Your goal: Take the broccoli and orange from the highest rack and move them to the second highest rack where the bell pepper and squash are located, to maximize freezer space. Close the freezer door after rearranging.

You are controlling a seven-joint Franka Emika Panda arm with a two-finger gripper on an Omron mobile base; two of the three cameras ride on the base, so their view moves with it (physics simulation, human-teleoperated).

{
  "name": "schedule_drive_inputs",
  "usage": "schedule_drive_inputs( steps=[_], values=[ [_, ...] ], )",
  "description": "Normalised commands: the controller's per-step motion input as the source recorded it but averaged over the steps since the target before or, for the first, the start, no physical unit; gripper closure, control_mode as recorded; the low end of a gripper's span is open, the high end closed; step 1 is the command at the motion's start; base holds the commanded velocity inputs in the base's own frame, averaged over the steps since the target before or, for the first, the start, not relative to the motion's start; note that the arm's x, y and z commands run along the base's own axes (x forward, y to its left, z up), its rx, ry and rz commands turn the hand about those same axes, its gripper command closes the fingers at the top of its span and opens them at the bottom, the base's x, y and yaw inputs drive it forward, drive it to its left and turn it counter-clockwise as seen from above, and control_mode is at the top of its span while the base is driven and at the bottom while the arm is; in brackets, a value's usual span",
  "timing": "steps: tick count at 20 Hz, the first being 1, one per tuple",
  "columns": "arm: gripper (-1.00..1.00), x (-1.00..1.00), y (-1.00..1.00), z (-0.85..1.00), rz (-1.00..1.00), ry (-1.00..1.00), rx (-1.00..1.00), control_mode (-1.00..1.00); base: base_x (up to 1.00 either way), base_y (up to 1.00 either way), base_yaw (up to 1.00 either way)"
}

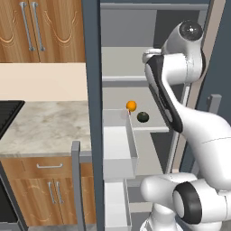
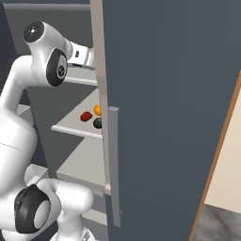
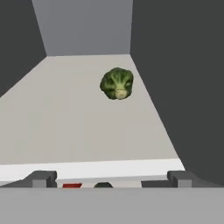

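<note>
The gripper point(image 3: 109, 179) is released, holding nothing. The broccoli point(image 3: 117, 83) lies ahead of it on the highest rack point(image 3: 65, 127), its pale stem end pointing back toward the gripper.

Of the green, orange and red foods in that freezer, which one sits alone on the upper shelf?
The broccoli: a lumpy green clump alone on the highest rack. The orange, the dark green ball and the red piece share the shelf below.
</note>
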Motion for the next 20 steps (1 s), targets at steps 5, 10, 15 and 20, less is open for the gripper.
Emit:
schedule_drive_inputs(
  steps=[5,10,15,20],
  values=[
    [-1.0,0.0,-0.21,-0.08,0.0,0.0,0.0,-1.0,0.0,0.0,0.0],
    [-1.0,0.1,-0.13,-0.22,0.0,0.0,-0.01,-1.0,0.0,0.0,0.0],
    [-1.0,0.26,-0.06,-0.2,0.0,0.0,0.0,-1.0,0.0,0.0,0.0],
    [-1.0,0.31,-0.05,-0.05,0.0,0.0,0.0,-1.0,0.0,0.0,0.0]
  ],
)
